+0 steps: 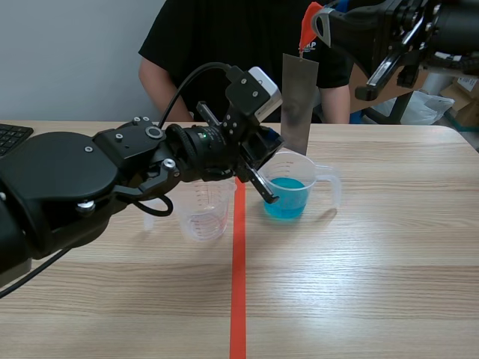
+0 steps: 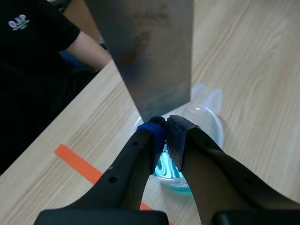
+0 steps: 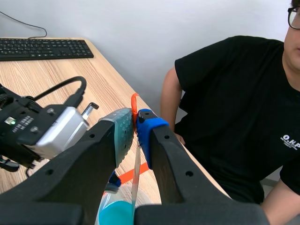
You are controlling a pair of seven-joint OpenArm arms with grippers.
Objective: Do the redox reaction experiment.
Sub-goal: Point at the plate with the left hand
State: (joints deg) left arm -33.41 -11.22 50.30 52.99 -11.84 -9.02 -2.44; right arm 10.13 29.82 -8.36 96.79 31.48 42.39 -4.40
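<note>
Empty measuring cup (image 1: 203,211) sits left on the tabletop (image 1: 359,284). Left claw (image 1: 266,193), closed on nothing, tips by the near rim of the beaker of blue solution (image 1: 288,196). Metal sheet (image 1: 299,105) hangs upright over the beaker, right claw (image 3: 136,119) clamped on its orange-tabbed top. Sheet likely thin, stiff, light, slick; top edge is the hold. Right wrist view alone shows it edge-on above the liquid.

Left pincer (image 2: 164,128) low, fingers (image 2: 153,135) pressed together; right pincer (image 3: 135,123) raised high, clamping metal sheet (image 1: 299,105).

The left arm (image 1: 75,187) partly hides the empty beaker (image 1: 203,218), and the left wrist view crops the metal plate (image 2: 150,51).
</note>
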